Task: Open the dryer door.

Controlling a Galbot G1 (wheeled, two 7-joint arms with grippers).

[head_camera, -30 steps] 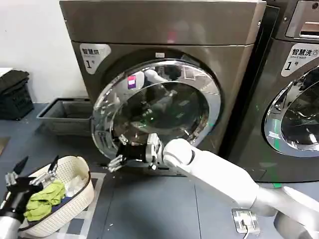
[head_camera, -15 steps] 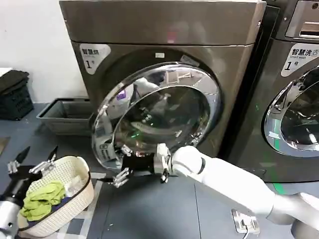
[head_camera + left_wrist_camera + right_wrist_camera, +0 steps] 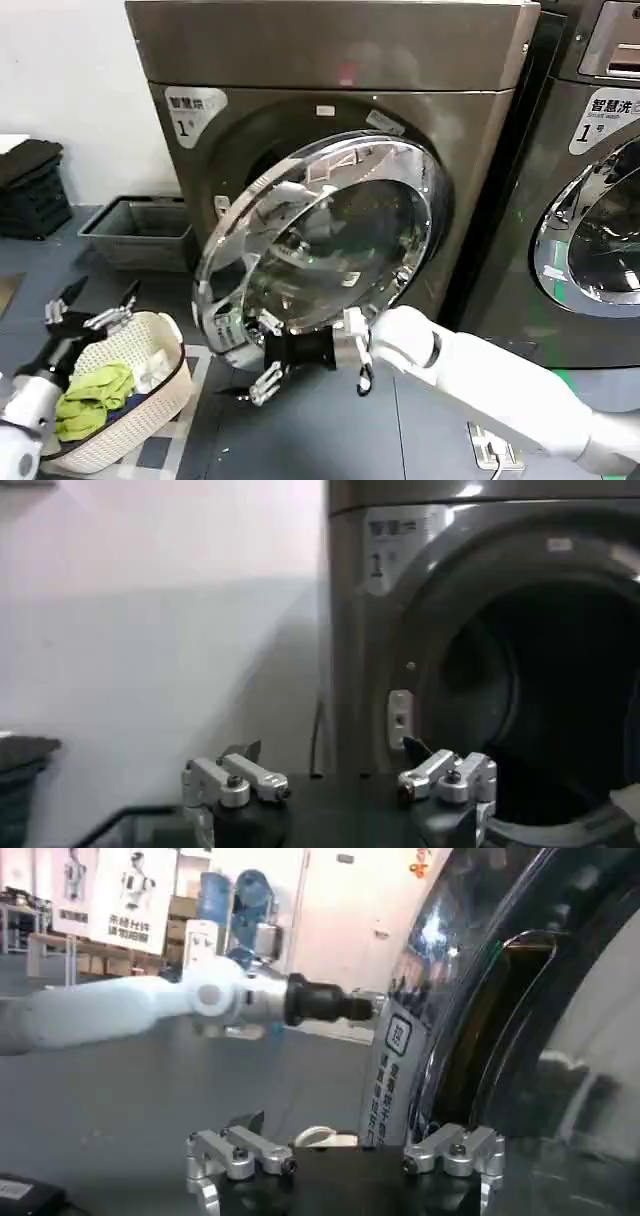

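1. A white laundry basket (image 3: 150, 385) sits on the floor at the lower left of the head view. It holds a green cloth (image 3: 90, 395) and some pale fabric.
2. A grey tray (image 3: 140, 232) rests on the floor against the wall, left of the dryer (image 3: 340, 110).
3. The dryer door (image 3: 320, 245) stands swung partly out from the bronze-grey dryer, hinged on its right side. Its chrome rim and dark glass are tilted toward the camera; the dark drum opening (image 3: 540, 680) is exposed behind it.
4. The right gripper (image 3: 262, 362) is low at the door's bottom left edge, with its fingers spread wide and holding nothing. In the right wrist view a white label (image 3: 392, 1083) on the door's rim lies just beyond the fingers.
5. The left gripper (image 3: 92, 308) hovers above the basket, fingers wide apart and empty.
6. A second machine (image 3: 590, 180) stands to the right, its door closed.
7. The floor (image 3: 310, 430) is dark grey; a white wall (image 3: 70, 90) is behind on the left. A black crate (image 3: 30, 190) stands against it.
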